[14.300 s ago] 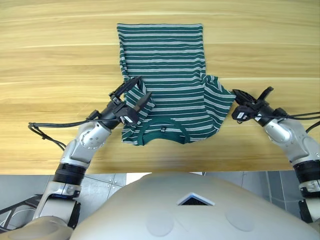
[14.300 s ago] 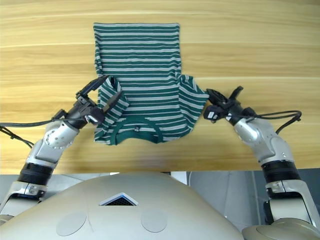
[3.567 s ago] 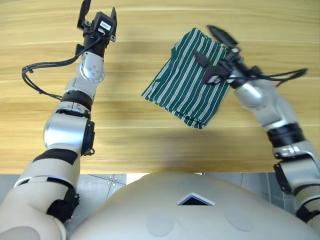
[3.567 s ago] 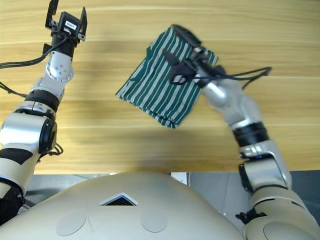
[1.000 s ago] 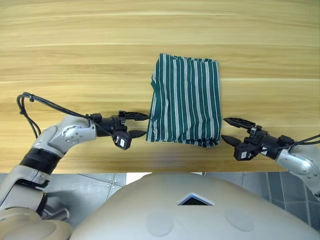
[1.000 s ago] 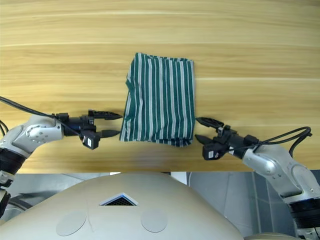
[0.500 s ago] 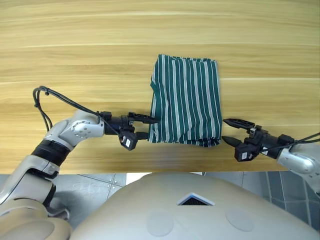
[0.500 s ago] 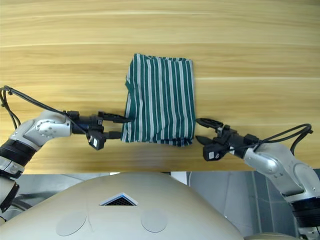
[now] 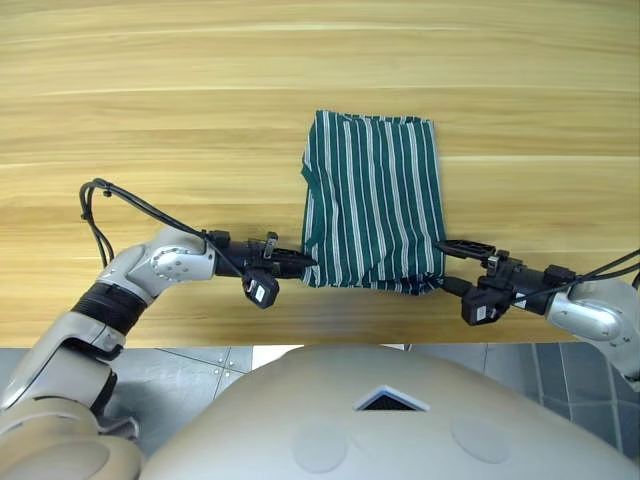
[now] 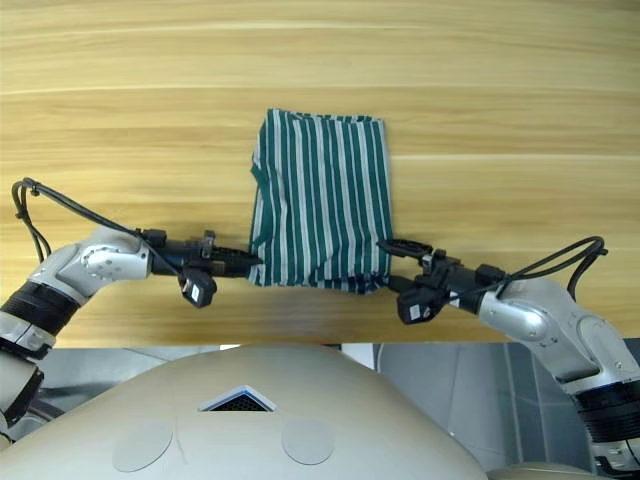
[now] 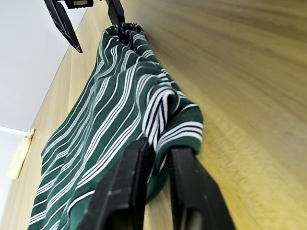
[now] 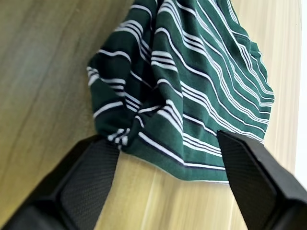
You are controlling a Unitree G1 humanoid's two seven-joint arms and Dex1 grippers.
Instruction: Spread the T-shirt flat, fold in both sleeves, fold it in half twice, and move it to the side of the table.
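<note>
The folded T-shirt [image 9: 372, 200] lies on the bench [image 9: 150, 120] by its front edge. The left claw [image 9: 308, 262] is clenched on the near-left corner. The right claw [image 9: 444, 264] gapes around the near-right corner, likely readying a 2-handed lift.

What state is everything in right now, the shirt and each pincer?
T-shirt: folded into a rectangle, lying on the table, near edge slightly bunched.
Left pincer: shut on the T-shirt's near left corner.
Right pincer: open, fingers either side of the near right corner.
</note>
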